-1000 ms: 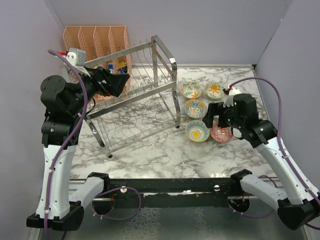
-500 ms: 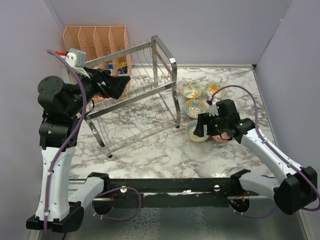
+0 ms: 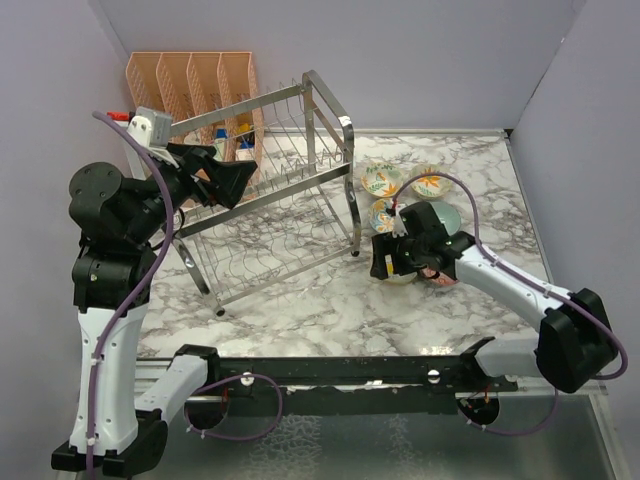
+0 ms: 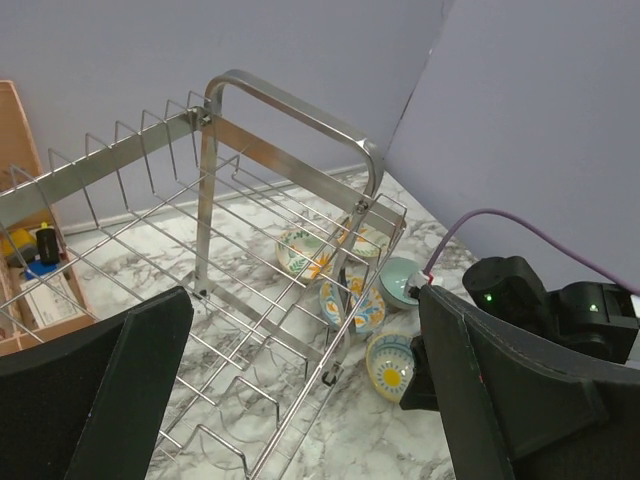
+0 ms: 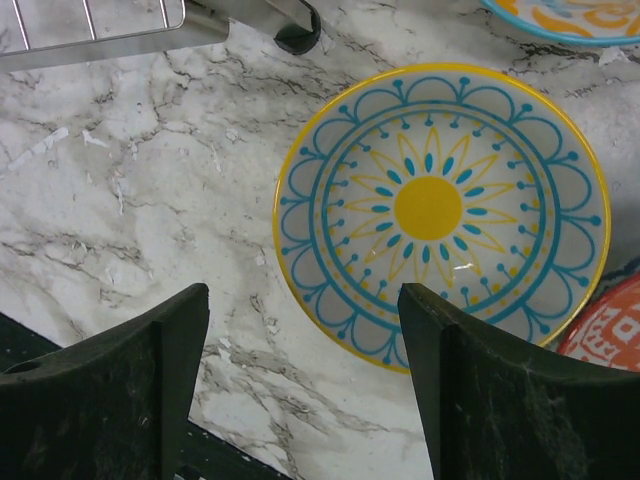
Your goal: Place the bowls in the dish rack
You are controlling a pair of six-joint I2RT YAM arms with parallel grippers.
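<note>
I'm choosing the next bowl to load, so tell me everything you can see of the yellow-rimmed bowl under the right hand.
The yellow-rimmed bowl is small, round and glossy like glazed ceramic. It is white inside, with a yellow sun at the centre, teal petals and scalloped rings. It sits upright on the marble table beside the dish rack foot, with a red-orange bowl close by. The right hand hangs open over its near edge, not gripping it.

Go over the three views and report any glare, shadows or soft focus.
Top external: even, diffuse light, only soft shadows around the dish rack, nothing blurred. Left wrist: a bright glint runs along the rack's chrome end frame, and the left gripper's fingers are dark, featureless masses. Right wrist: the yellow-teal bowl is sharp, with small specks of glare on its glaze; the right gripper's fingers are underlit.
</note>
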